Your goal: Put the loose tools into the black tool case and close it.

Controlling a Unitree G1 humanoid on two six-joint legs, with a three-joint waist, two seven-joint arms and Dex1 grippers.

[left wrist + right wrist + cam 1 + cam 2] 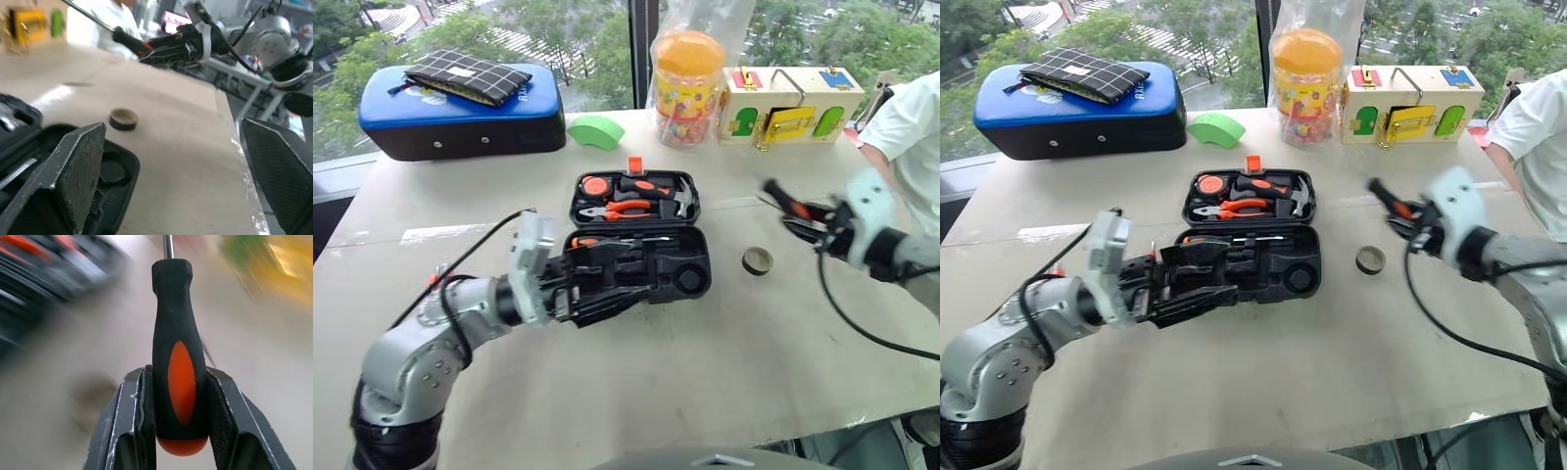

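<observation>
— Which step now?

— Carrying a loose tool to the small black hinged plastic case (638, 240), lying open in the middle of the frame on the pale table (724, 343). Right gripper (795, 217), at middle right, closed tight on the black-and-orange-handled screwdriver (180, 357) — handle squeezed between both black fingers, metal shaft poking out past them, up and toward the case.

— And the left gripper (1197, 284)?

— Jaws spread wide, nothing held. Reaching level over the lower left part of the case, right by its near half.

— Where does the screwdriver sit next to the case?

— Up in the air, to the right of the case, well apart from it. Not in yet.

— Next move?

— Probably swing the screwdriver left, over the near half, then line it up with a long empty slot and let go gently. Tricky bit — keeping the tip from catching the rim.

— Anything left on the table?

— Small dark tape ring (757, 260), just right of the case, between case and right gripper. Needs picking up too. Lid half, near the top, holds pliers and other tools already; case not shut yet.
</observation>
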